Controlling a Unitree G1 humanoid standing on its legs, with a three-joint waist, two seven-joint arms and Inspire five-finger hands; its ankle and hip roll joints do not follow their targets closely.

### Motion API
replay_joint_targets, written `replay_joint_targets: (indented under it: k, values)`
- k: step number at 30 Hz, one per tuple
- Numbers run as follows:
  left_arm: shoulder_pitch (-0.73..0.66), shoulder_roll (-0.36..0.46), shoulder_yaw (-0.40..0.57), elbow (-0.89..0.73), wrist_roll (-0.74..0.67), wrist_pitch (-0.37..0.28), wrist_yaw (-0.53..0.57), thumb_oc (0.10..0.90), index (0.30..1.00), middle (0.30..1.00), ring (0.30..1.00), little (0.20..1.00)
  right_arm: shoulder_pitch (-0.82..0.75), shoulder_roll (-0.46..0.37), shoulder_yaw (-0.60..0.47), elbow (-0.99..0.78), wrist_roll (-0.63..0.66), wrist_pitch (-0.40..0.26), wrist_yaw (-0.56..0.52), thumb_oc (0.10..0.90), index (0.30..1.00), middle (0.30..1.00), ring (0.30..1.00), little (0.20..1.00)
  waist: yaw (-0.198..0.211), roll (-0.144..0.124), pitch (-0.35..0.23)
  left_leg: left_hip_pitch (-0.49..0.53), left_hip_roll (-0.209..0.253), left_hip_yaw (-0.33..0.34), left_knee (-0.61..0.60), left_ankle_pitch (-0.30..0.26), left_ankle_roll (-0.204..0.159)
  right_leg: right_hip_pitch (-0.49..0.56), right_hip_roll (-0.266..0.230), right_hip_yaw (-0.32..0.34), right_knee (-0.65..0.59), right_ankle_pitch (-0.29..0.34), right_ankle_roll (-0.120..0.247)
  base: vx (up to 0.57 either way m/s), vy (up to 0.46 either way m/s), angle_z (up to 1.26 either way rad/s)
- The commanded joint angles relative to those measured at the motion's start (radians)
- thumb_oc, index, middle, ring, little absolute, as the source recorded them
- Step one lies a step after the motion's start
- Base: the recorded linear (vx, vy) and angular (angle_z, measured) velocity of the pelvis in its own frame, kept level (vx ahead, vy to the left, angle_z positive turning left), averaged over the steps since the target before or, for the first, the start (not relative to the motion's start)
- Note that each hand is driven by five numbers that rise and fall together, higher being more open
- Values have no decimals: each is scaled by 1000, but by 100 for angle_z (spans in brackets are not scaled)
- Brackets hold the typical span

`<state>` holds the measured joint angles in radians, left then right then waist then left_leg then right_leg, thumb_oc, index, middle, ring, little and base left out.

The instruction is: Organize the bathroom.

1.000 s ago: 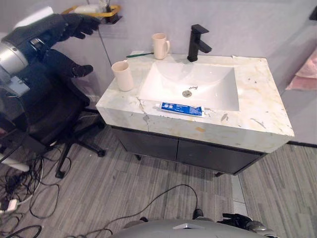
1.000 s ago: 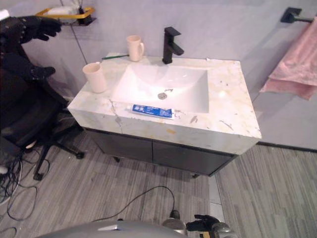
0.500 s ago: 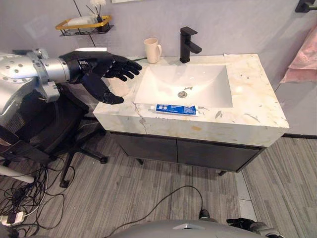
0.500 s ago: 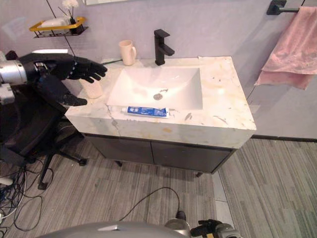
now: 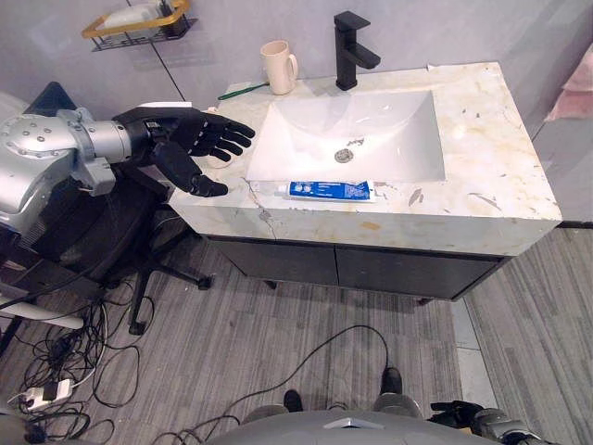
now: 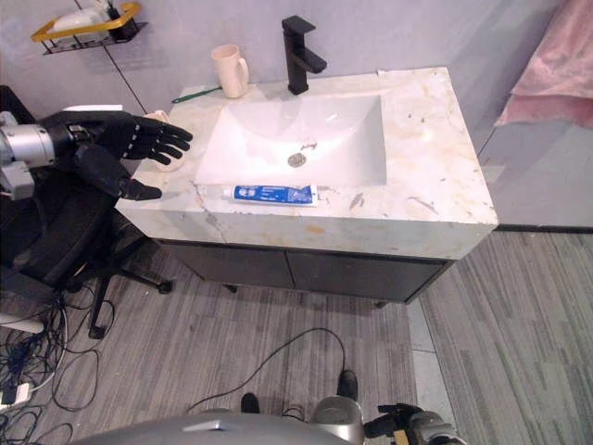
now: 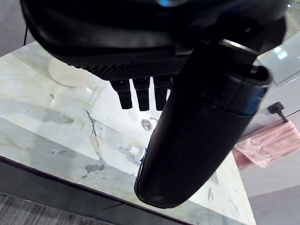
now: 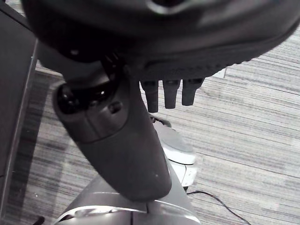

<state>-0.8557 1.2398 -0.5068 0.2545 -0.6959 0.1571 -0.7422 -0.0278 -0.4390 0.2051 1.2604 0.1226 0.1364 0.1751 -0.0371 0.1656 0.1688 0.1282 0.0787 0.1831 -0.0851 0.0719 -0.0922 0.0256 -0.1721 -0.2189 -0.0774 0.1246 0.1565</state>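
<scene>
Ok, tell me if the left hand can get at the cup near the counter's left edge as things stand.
Probably yes. The left hand hovers open right at the cream cup, fingers spread over it, and nothing stands between them; the toothpaste tube lies well aside.

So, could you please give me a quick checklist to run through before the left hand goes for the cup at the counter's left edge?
1. Left hand open, fingers straight, holding nothing: ok.
2. Near cup upright on the counter: ok; the head views show it mostly hidden behind the hand.
3. Hand touching the cup: cannot tell.
4. Second cup and green toothbrush stand apart, out of the hand's way: ok.
5. Toothpaste tube lies on the basin's front rim, away from the hand: ok.
6. Right hand hangs low over the floor, fingers straight: ok.
</scene>
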Motion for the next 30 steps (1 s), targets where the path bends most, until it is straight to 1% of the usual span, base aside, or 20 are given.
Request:
replay_joint_targets:
  k: [1, 3, 6, 7, 8, 12, 16, 20, 25, 26, 29, 30]
  values:
    - [-88, 34, 129, 9, -24, -40, 60, 800, 900, 900, 900, 900, -26, -13, 4, 26, -44, -8, 13, 800, 900, 900, 900, 900, -19, -9, -8, -65, 32, 72, 94, -78, -12, -36, -48, 46, 90, -97, 40, -27, 30, -7]
    - [-81, 28, 132, -17, -31, -29, 81, 800, 900, 900, 900, 900, -30, -18, 2, 25, -49, -8, 12, 800, 900, 900, 900, 900, -24, -3, -5, -66, 32, 76, 91, -74, -14, -41, -48, 49, 90, -97, 39, -11, 13, -3]
    - [-75, 22, 135, -34, -34, -23, 94, 800, 900, 900, 900, 900, -31, -20, 4, 23, -51, -7, 11, 800, 900, 900, 900, 900, -27, -1, -3, -68, 33, 79, 91, -72, -15, -42, -48, 50, 90, -97, 38, -7, 4, -1]
    - [-75, 9, 136, -70, -37, -1, 119, 800, 900, 900, 900, 900, -35, -26, 6, 20, -52, -5, 7, 800, 900, 900, 900, 900, -32, 4, -2, -72, 36, 84, 90, -69, -18, -47, -48, 54, 89, -98, 36, -61, 23, -3]
    - [-92, -10, 119, -98, -45, 16, 143, 800, 900, 900, 900, 900, -44, -38, 4, 16, -49, -5, 2, 800, 900, 900, 900, 900, -39, 8, 6, -83, 38, 89, 90, -62, -23, -58, -48, 58, 89, -96, 34, -81, 24, -5]
    - [-121, -31, 92, -124, -36, 37, 173, 800, 900, 900, 900, 900, -58, -51, 1, 15, -36, 0, 2, 800, 900, 900, 900, 900, -46, 8, 17, -95, 40, 94, 92, -57, -26, -68, -48, 62, 87, -94, 30, -51, 3, -6]
    - [-141, -46, 75, -131, -32, 42, 193, 800, 900, 900, 900, 900, -64, -60, 4, 12, -20, 3, 5, 800, 900, 900, 900, 900, -50, 6, 27, -105, 43, 97, 98, -53, -29, -75, -48, 62, 88, -93, 26, -33, -6, -8]
    - [-176, -63, 51, -123, 8, 42, 207, 800, 900, 900, 900, 900, -80, -68, 8, 6, 1, -7, 5, 800, 900, 900, 900, 900, -54, 7, 49, -129, 47, 93, 109, -46, -33, -98, -47, 65, 101, -95, 20, -76, -18, -3]
    - [-188, -72, 45, -106, 50, 21, 237, 800, 900, 900, 900, 900, -84, -82, 2, -5, 18, -37, -1, 800, 900, 900, 900, 900, -55, 15, 68, -150, 48, 84, 124, -30, -39, -110, -45, 63, 107, -99, 12, -20, -4, 1]
    - [-193, -70, 40, -111, 55, 19, 250, 800, 900, 900, 900, 900, -83, -87, 1, -14, 23, -52, -2, 800, 900, 900, 900, 900, -55, 17, 74, -157, 47, 80, 128, -29, -38, -116, -47, 64, 113, -100, 11, 0, 0, 0]
    - [-200, -70, 39, -114, 62, 18, 258, 800, 900, 900, 900, 900, -84, -89, 2, -24, 24, -55, -10, 800, 900, 900, 900, 900, -55, 19, 77, -165, 45, 80, 127, -30, -38, -125, -49, 66, 117, -102, 10, -20, -2, 1]
    - [-212, -67, 34, -119, 71, 15, 270, 800, 900, 900, 900, 900, -90, -94, 7, -36, 34, -60, -15, 800, 900, 900, 900, 900, -56, 22, 86, -177, 47, 80, 123, -28, -39, -140, -51, 67, 121, -100, 10, -107, -20, 2]
